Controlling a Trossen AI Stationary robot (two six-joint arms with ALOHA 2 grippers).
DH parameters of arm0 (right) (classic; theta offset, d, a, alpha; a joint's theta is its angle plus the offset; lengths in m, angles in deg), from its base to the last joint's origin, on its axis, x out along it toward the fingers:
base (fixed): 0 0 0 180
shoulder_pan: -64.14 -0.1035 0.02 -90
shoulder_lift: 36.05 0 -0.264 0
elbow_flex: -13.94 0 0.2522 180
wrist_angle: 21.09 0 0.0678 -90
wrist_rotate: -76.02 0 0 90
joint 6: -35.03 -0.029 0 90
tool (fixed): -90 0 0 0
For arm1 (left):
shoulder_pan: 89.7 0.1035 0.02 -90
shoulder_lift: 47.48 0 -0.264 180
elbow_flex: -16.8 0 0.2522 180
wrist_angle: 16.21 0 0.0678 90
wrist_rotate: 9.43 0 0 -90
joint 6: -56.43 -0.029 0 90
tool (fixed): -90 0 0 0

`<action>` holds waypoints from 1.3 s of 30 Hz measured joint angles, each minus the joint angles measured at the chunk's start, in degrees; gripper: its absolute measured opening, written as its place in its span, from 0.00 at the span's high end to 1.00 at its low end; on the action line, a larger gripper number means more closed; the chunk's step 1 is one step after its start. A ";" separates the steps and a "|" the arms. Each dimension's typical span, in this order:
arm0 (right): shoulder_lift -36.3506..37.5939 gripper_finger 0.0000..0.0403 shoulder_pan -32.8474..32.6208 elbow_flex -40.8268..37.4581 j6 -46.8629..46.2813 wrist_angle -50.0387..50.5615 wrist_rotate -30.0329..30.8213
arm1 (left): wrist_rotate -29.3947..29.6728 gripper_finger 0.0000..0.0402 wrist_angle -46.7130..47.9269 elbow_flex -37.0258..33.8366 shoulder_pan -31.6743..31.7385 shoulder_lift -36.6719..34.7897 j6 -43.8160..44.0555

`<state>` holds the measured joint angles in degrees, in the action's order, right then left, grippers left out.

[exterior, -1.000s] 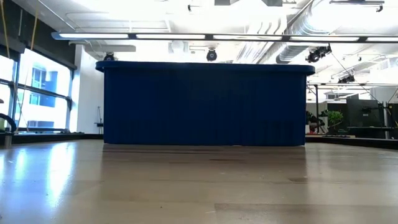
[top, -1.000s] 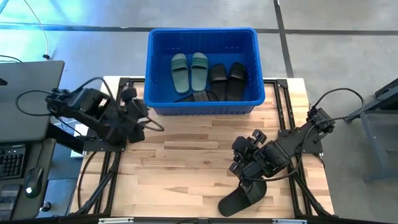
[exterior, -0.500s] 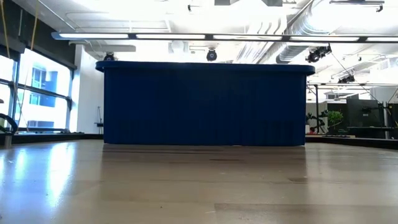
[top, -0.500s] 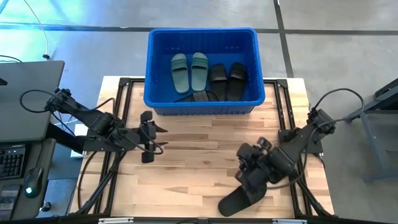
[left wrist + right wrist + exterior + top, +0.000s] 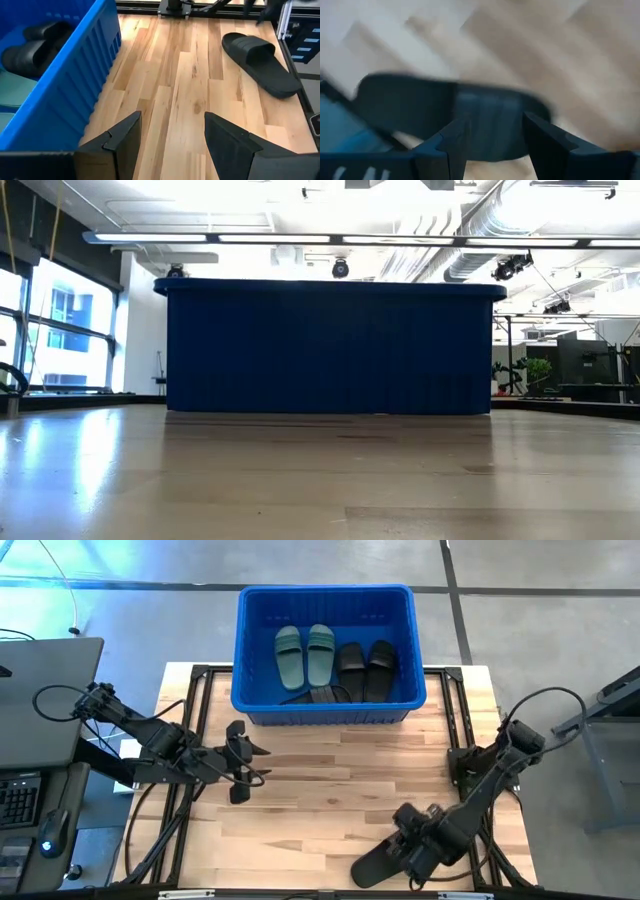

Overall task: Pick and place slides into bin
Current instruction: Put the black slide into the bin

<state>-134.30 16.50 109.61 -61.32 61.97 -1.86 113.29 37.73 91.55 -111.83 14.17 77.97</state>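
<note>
The blue bin [image 5: 327, 712] stands at the table's far edge; its wall fills the low view [image 5: 330, 345]. In it lie two sage green slides [image 5: 305, 652] and black slides [image 5: 365, 668]. One black slide [image 5: 372, 863] lies flat on the table by the near edge, also in the left wrist view [image 5: 260, 62]. My right gripper [image 5: 413, 848] is low over this slide's right end. It is open [image 5: 495, 135], with nothing between its fingers. My left gripper [image 5: 245, 762] is open and empty [image 5: 172, 116] at the table's left, near the bin's front wall [image 5: 60, 85]. My right gripper's open fingers [image 5: 452, 145] are still above the black slide's strap. The view is blurred, but they do not touch it yet. The slide lies flat on the table.
The table's near edge runs just in front of the lying slide. Bare wood [image 5: 320, 790] lies between the two arms and the bin. A desk with a laptop [image 5: 40, 700] and keyboard stands beyond the table's left edge.
My right gripper has gone toward the table's near edge and down toward the lying black slide. My left arm has stretched out from beside the bin's left corner toward the table's middle and lower, then kept still. The slide has stayed where it was.
</note>
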 joint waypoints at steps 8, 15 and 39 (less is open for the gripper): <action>-0.01 0.58 -0.54 -5.01 1.21 -12.67 0.91 | -6.20 0.50 0.33 0.00 -0.02 0.15 2.97; -0.24 0.58 -1.02 -5.01 5.16 -19.25 0.56 | -7.62 0.50 0.35 0.00 -0.02 0.15 2.08; -8.65 0.58 3.37 -4.92 1.68 -18.91 -6.82 | -6.13 0.50 2.09 0.02 -0.02 0.15 -5.49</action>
<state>-142.94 19.87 104.69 -59.65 43.05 -8.68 107.16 39.82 91.57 -111.85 14.32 72.47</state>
